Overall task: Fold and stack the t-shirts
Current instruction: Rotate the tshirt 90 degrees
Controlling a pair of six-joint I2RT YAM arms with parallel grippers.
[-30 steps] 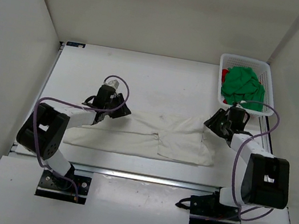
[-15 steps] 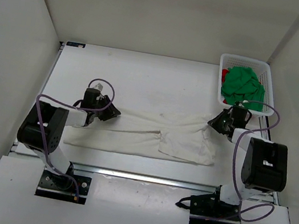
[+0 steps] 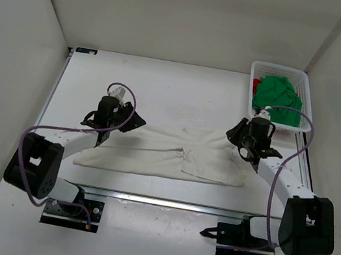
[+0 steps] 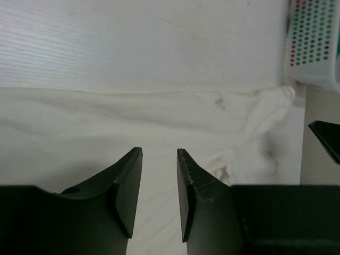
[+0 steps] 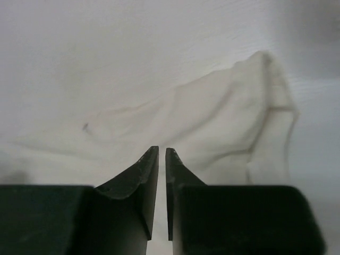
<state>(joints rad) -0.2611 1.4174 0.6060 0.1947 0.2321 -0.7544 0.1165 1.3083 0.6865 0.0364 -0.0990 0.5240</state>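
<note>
The cream-white t-shirt (image 3: 166, 152) lies spread in a long band across the near middle of the table (image 3: 164, 87), partly folded but rumpled. The green t-shirt (image 3: 277, 97) and a sliver of the red t-shirt (image 3: 256, 84) wait in the basket (image 3: 280, 69) at about 2 o'clock. The step in hand looks like folding the first shirt. The left gripper (image 4: 159, 154) hangs over the shirt's 9 o'clock end with its jaws partly apart and nothing between them. The right gripper (image 5: 162, 151) sits at the 3 o'clock end, just above the bunched sleeve, with its jaws drawn to a thin slit; no cloth is pinched there. The next move likely calls for both grippers to take firm hold of the far edge and draw it toward 6 o'clock together, keeping the fabric flat.
</note>
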